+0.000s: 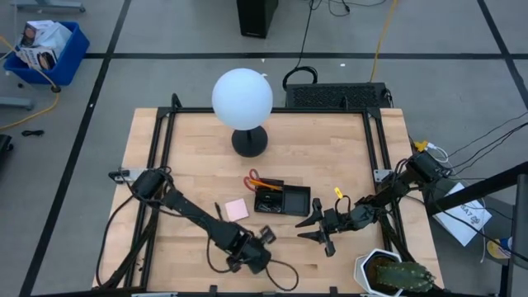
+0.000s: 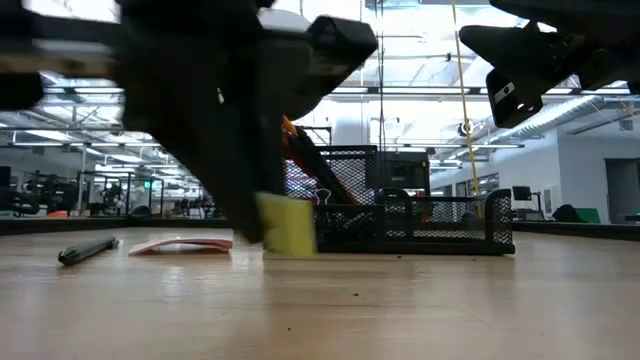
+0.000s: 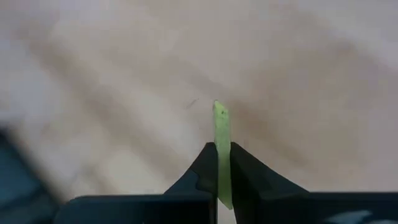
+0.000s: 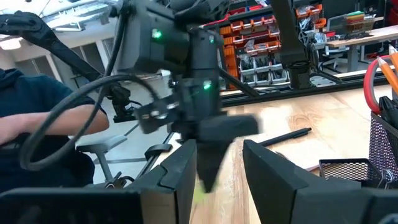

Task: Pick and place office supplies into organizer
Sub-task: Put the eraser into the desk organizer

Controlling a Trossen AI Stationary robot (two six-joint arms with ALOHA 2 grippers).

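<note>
My left gripper (image 1: 250,249) is near the table's near edge, shut on the small yellow-green piece (image 3: 221,134); in the low view the piece (image 2: 288,225) shows below its dark fingers. The black mesh organizer (image 1: 282,199) lies farther in, with red-handled scissors (image 1: 254,177) and orange pencils (image 4: 392,65) standing in its taller part. The pink sticky-note pad (image 1: 237,209) lies flat to the organizer's left, with a black pen (image 2: 88,250) beside it. My right gripper (image 1: 317,227) hovers open to the organizer's right, pointing at the left gripper. My left gripper pinches the yellow-green piece (image 3: 221,155) between its two fingers (image 3: 204,168), seen edge-on as a thin strip. The piece's free end (image 3: 220,112) sticks out past the fingertips. In the low view it hangs below the fingers, close over the wood; whether it touches I cannot tell.
The white globe lamp (image 1: 242,97) on its round black base (image 1: 249,142) stands at the table's far middle. A potted plant (image 1: 389,272) sits at the near right corner. A small yellow tag on my right arm's cable shows right of the organizer. A person's blue sleeve (image 4: 37,124) shows beyond the table.
</note>
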